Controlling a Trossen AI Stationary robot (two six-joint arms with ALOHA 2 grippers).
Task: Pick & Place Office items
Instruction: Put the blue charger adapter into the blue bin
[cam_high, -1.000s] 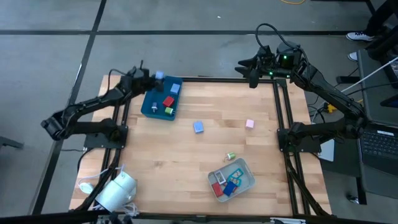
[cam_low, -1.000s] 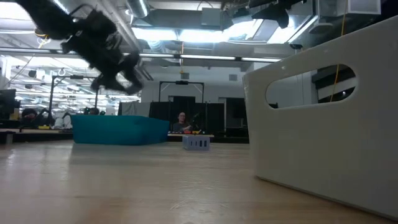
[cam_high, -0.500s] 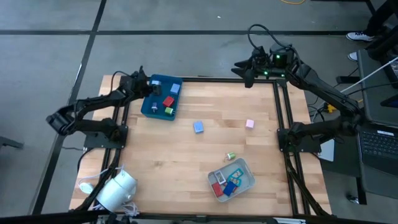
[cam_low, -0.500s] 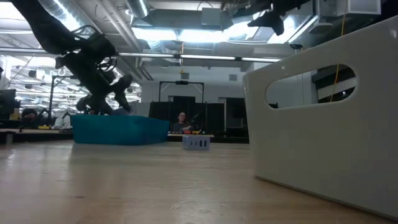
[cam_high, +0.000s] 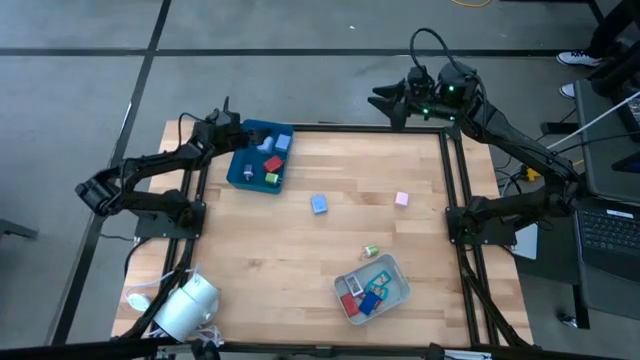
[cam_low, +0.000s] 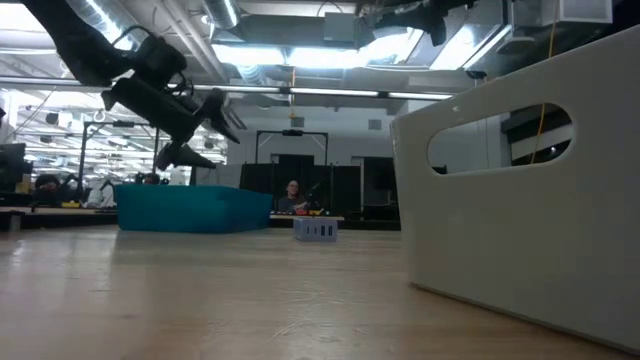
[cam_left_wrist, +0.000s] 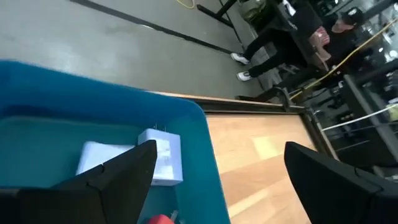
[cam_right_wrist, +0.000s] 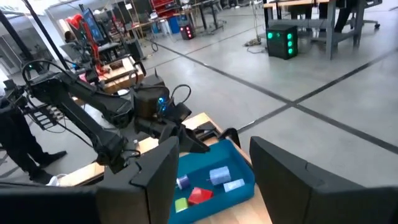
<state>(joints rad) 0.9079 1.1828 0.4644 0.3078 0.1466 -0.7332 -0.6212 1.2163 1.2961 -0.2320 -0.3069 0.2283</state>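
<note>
The dark teal tray (cam_high: 243, 174) stands at the table's far left. It holds red, green and light blue office items, among them a light blue block (cam_left_wrist: 160, 157) lying flat on the tray floor. My left gripper (cam_high: 234, 134) hovers open over the tray's far left corner, and shows above the tray (cam_low: 190, 208) in the low view (cam_low: 203, 128). Nothing is between its fingers. My right gripper (cam_high: 384, 99) hangs open, high beyond the table's far edge, holding nothing. Loose on the wood lie a blue block (cam_high: 319, 204), a pink block (cam_high: 401, 199) and a small green clip (cam_high: 370, 250).
The pale grey tray (cam_high: 398, 271) sits near the front edge right of the middle, with red and blue items in it. It fills the right of the low view (cam_low: 520, 180). A white device (cam_high: 187, 309) stands at the front left corner. Black frame rails run along both table sides.
My left gripper carried a pale item above the teal tray's far left corner, dipped toward the tray and opened. The item now lies in the tray, and the gripper has come up a little. My right gripper has drifted slightly toward the far edge.
</note>
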